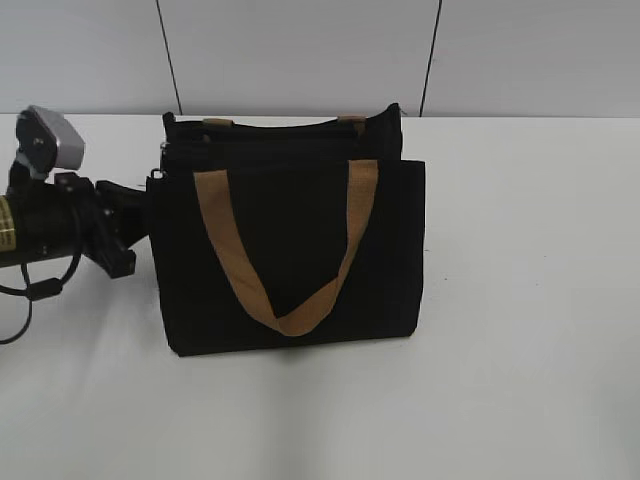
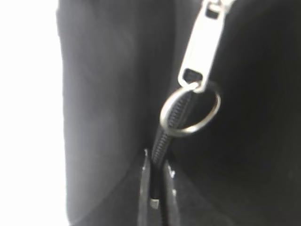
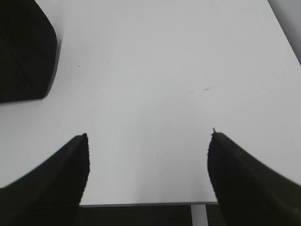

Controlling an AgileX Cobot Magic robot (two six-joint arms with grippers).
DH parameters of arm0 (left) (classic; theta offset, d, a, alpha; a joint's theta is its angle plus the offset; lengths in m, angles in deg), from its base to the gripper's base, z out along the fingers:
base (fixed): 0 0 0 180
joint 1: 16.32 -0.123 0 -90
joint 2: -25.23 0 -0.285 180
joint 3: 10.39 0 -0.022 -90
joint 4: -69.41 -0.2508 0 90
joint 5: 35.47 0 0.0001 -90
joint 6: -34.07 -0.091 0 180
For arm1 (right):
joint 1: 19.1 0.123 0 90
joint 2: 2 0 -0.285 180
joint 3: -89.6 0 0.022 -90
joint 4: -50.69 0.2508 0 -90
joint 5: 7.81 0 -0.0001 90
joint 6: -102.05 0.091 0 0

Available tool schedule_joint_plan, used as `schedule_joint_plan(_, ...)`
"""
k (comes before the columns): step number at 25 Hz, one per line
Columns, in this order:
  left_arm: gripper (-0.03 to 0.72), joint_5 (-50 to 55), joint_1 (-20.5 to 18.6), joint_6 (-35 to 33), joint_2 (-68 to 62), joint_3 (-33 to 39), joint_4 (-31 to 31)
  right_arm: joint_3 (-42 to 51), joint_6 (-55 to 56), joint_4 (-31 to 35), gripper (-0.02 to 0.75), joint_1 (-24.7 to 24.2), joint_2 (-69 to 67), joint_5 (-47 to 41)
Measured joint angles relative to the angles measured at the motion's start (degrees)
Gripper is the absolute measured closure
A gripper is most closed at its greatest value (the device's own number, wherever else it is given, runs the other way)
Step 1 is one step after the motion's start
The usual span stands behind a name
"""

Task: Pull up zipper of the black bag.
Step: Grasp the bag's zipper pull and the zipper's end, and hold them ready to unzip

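Observation:
The black bag (image 1: pixel 290 250) stands upright on the white table, its tan handle hanging down the front. My left gripper (image 1: pixel 148 205) is at the bag's upper left end. In the left wrist view its jaws (image 2: pixel 157 157) are shut on the end of the dark zipper (image 2: pixel 163 139). The silvery pull tab (image 2: pixel 202 42) with its metal ring (image 2: pixel 165 120) hangs just beyond the fingertips, not gripped. My right gripper (image 3: pixel 148 136) is open and empty above the bare table. It is out of the exterior view. A corner of the bag (image 3: pixel 23 52) shows at that view's upper left.
The white table (image 1: pixel 520 300) stretches to the right of and in front of the bag. A grey panelled wall (image 1: pixel 300 50) stands behind. The left arm's cable (image 1: pixel 30 290) hangs at the far left. The table's edge (image 3: pixel 146 204) runs below the right jaws.

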Motion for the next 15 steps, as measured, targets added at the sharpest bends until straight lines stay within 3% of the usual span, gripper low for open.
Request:
schedule_joint_plan(5,0.678,9.63,-0.02,0.00,9.83,1.73,2.79,0.00,0.00,0.00,0.146,0.00,0.00,0.00)
schedule_joint_plan(15,0.678,17.68,-0.02,3.23,22.96,1.95,2.74,0.00,0.40,0.00,0.146,0.00,0.00,0.00)
